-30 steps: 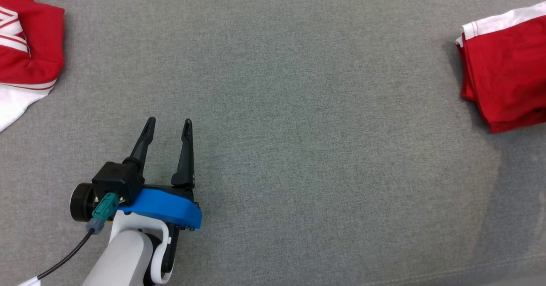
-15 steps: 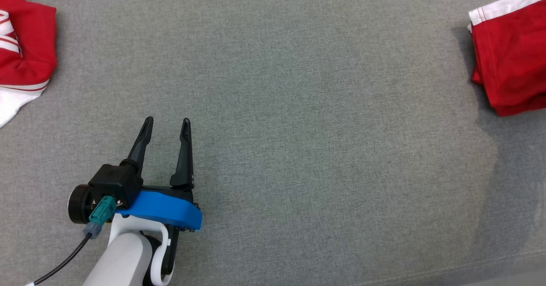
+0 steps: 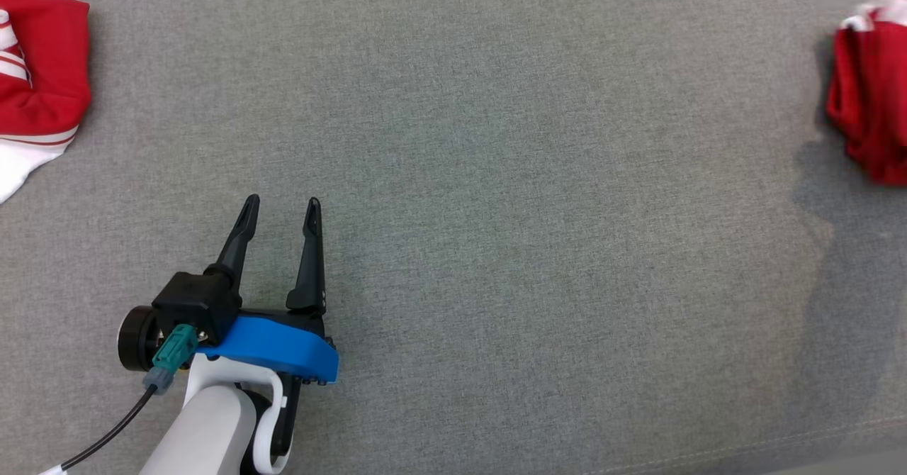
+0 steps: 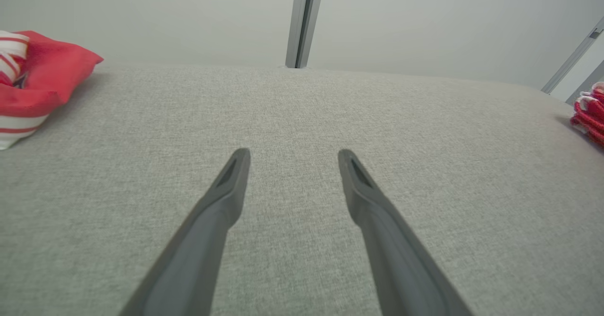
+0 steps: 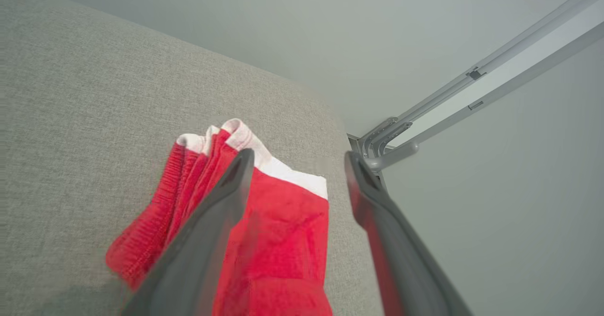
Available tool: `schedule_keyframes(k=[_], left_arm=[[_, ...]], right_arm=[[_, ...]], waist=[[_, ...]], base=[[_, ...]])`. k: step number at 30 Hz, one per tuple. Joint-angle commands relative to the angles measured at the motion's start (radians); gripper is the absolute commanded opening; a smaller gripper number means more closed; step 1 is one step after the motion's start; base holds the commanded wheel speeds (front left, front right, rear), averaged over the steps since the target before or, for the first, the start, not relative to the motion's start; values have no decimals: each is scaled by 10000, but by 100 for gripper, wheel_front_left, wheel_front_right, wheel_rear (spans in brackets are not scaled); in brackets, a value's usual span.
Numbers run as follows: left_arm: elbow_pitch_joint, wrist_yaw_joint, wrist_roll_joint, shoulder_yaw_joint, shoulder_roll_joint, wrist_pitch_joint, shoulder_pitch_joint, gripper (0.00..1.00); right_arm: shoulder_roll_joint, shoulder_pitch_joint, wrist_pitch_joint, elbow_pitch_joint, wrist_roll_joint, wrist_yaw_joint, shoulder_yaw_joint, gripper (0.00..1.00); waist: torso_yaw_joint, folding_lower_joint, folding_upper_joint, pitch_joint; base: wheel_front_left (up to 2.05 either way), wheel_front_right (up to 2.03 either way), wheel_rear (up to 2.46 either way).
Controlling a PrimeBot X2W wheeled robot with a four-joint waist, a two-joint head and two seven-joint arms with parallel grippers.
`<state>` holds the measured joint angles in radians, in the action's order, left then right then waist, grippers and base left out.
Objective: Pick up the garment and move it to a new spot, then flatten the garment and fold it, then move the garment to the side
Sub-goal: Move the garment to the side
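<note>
Head view: our left tool (image 3: pixel 281 204) sits at lower left over the grey fabric bench (image 3: pixel 496 177), its two dark fingers spread wide. The folded red garment (image 3: pixel 868 92), trimmed in white, lies blurred at the bench's far right edge. In the right wrist view, our right tool (image 5: pixel 297 157) stands wide over it; we cannot tell whether they touch. A red-and-white garment (image 3: pixel 39 85) lies far left.
</note>
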<state>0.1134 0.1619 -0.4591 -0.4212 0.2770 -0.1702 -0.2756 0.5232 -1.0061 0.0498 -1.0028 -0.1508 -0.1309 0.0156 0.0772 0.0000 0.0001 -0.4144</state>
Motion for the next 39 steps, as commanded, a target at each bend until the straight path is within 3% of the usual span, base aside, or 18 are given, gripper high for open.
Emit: schedule_keyframes(k=[1, 10, 20, 28, 39], left_arm=[[32, -15, -43, 17, 1, -69, -212, 100], [362, -73, -191, 18, -120, -207, -269, 100], [1364, -208, -618, 256, -453, -633, -175, 100], [2518, -382, -908, 639, -763, -890, 346, 100], [3276, -702, -773, 611, -745, -960, 1419, 100]], right_arm=[[-192, 219, 44, 122, -200, 2, 153, 100], [-977, 577, 365, 570, -691, 2, 232, 100], [-2009, 1357, 1238, 1043, 247, 2, -300, 100], [-3197, 3180, 1843, 2010, 1129, 0, -386, 100], [-4518, 6717, 2069, 4261, 1791, 0, 566, 100]], waist=[[-30, 0, -1, 7], [-153, 0, -1, 348], [-415, 0, -1, 1425], [-673, 0, -1, 2789], [-1084, 0, -1, 4214]], base=[[0, 0, 0], [0, 0, 0], [0, 0, 0], [0, 0, 0], [0, 0, 0]])
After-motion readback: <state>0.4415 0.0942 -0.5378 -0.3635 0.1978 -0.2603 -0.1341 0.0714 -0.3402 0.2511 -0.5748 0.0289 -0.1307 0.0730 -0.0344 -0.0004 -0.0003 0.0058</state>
